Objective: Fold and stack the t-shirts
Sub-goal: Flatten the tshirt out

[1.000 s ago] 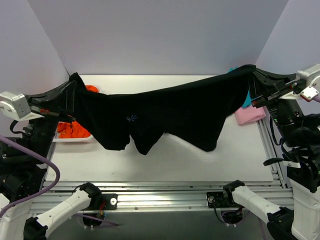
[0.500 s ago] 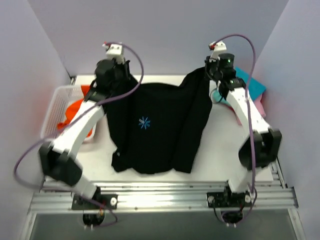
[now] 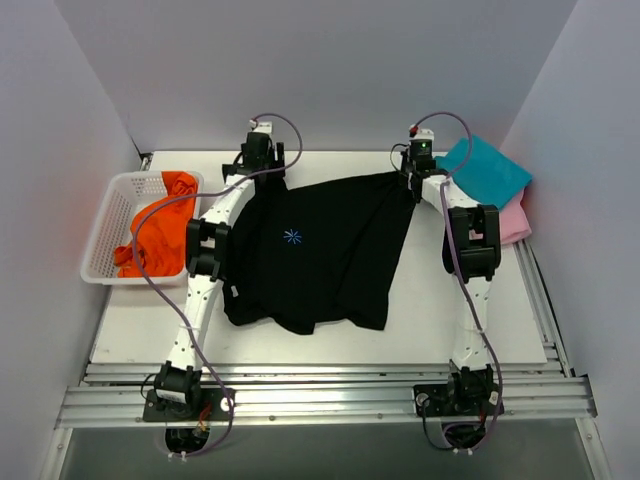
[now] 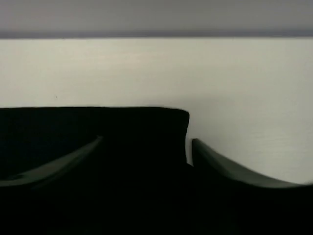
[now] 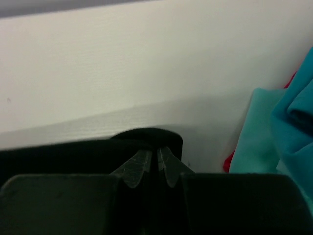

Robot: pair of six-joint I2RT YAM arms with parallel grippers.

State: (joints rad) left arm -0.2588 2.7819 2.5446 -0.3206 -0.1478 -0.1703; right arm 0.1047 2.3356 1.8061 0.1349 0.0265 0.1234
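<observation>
The black t-shirt (image 3: pixel 320 250) lies spread on the table (image 3: pixel 440 310), and its near hem is rumpled. The right gripper (image 5: pixel 154 159) is pressed together on a far corner. The left gripper (image 4: pixel 145 142) stands spread with cloth between its fingers, apparently loose. If the right one pulls alone, the shirt may skew or slide toward the teal t-shirt (image 3: pixel 488 170).

Matt black cloth t-shirt (image 3: pixel 320 260) on a smooth matt table (image 3: pixel 440 300); white plastic mesh basket (image 3: pixel 108 210).

pink t-shirt (image 3: pixel 515 225): mostly under the teal t-shirt (image 3: pixel 485 170), far right corner.
left gripper (image 4: pixel 146 139) grip: unclear, black t-shirt (image 3: pixel 320 250) fills the gap.
</observation>
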